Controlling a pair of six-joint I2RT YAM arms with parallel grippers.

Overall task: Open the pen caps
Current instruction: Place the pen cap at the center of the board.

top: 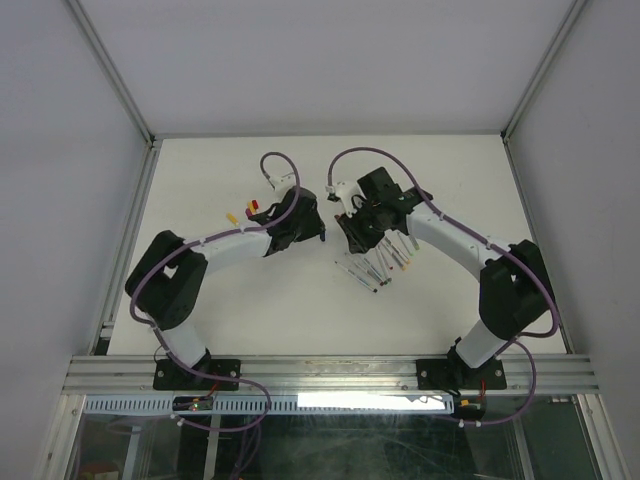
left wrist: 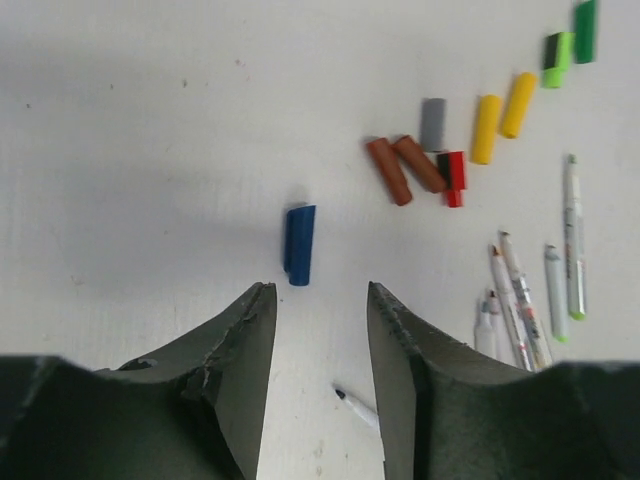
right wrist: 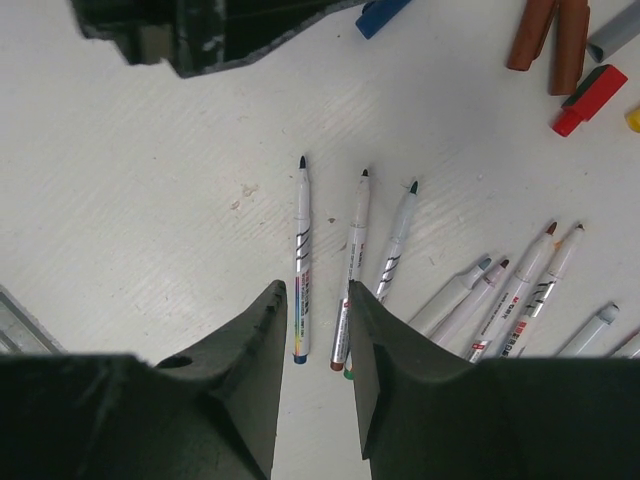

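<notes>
Left gripper (left wrist: pixel 320 292) jaws apart, empty; blue cap (left wrist: pixel 299 245) lies on the table (left wrist: pixel 120 120) just ahead, left of the other loose pen caps (left wrist: pixel 486 128), probably the drop zone. Right gripper (right wrist: pixel 315 297) jaws slightly apart, empty, hovering over the bare-tipped pens (right wrist: pixel 301 260), likely to pick the next.

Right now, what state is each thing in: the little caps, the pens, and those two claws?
Blue cap: off, lying loose just ahead of the left gripper.
Other pen caps: off, lying loose in a scattered row.
Pens: uncapped, tips bare, lying flat.
Left gripper: open, empty.
Right gripper: open, empty, above the pens.
</notes>
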